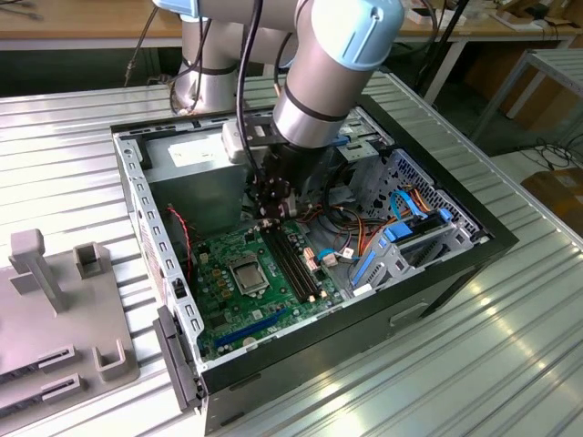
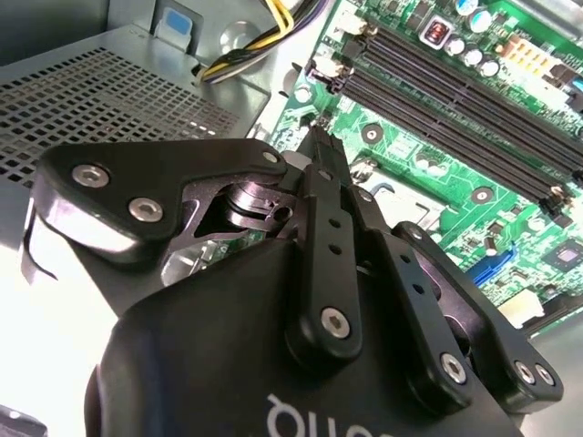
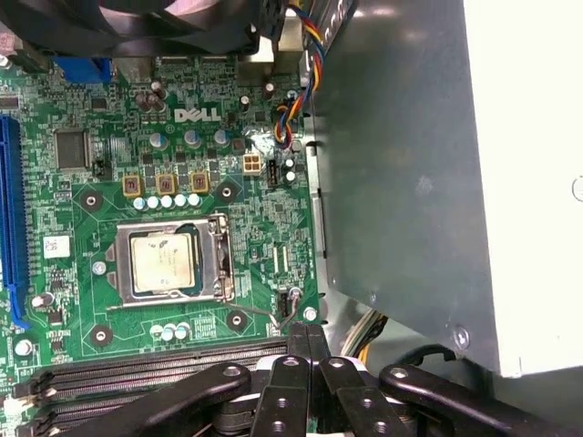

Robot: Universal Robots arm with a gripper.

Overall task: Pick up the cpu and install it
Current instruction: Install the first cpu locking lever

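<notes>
Open case [image 1: 137,196]: motherboard [image 1: 223,291], cpu [image 3: 164,261] in socket.

Ribbed silvery metal table [image 1: 510,364] filling most of the exterior view, running from upper left to lower right. Open black computer case [image 1: 437,282] lying flat at the centre of the frame. Grey plastic fixture [image 1: 64,319] with upright posts at the lower left, just beside the case.
</notes>
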